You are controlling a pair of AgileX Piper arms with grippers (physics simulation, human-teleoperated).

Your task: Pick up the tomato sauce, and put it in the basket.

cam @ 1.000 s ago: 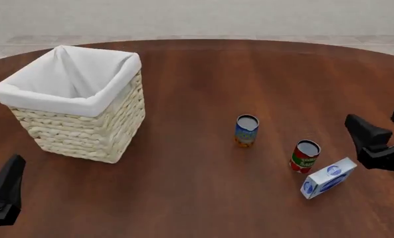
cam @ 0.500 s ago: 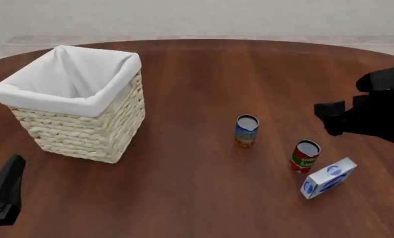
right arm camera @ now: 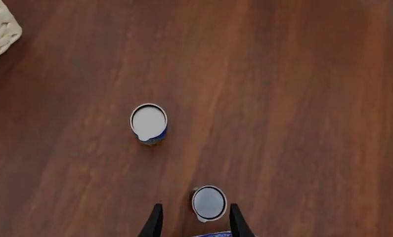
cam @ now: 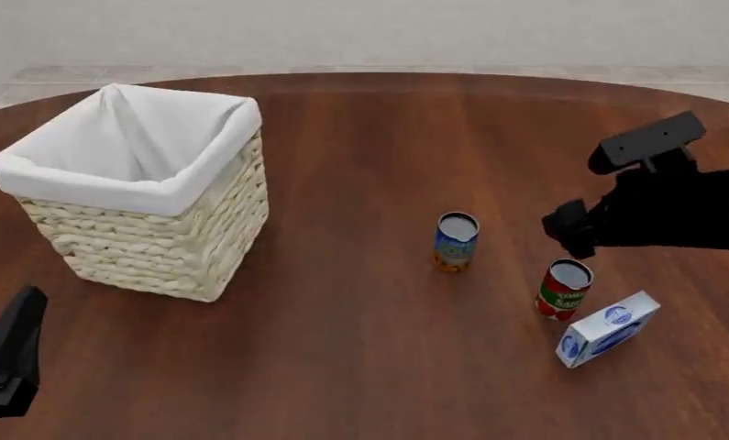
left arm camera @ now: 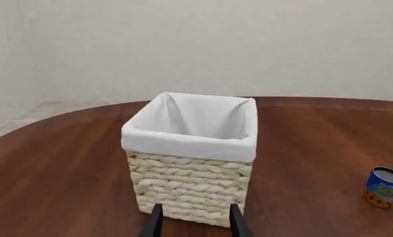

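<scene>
The tomato sauce [cam: 565, 289], a small red-labelled can with a silver top, stands upright at the right of the table. My right gripper [cam: 571, 238] hangs just above and behind it, pointing down, open and empty. In the right wrist view the can's silver top [right arm camera: 209, 203] lies between the spread fingertips [right arm camera: 156, 220] of the gripper [right arm camera: 195, 223]. The basket [cam: 156, 247], cream wicker with a white liner, stands at the far left. My left gripper [cam: 7, 353] is low at the front left, open and empty, and faces the basket [left arm camera: 193, 163] in the left wrist view [left arm camera: 195, 227].
A blue-and-orange can [cam: 456, 241] stands left of the tomato sauce and shows in both wrist views [right arm camera: 149, 122] [left arm camera: 384, 186]. A white-and-blue box [cam: 608, 329] lies just in front and right of the tomato sauce. The dark wooden table [cam: 364, 367] is round.
My right arm has swung in from the right edge, leftward, and turned its gripper downward over the tomato sauce. The left arm and all objects have not moved.
</scene>
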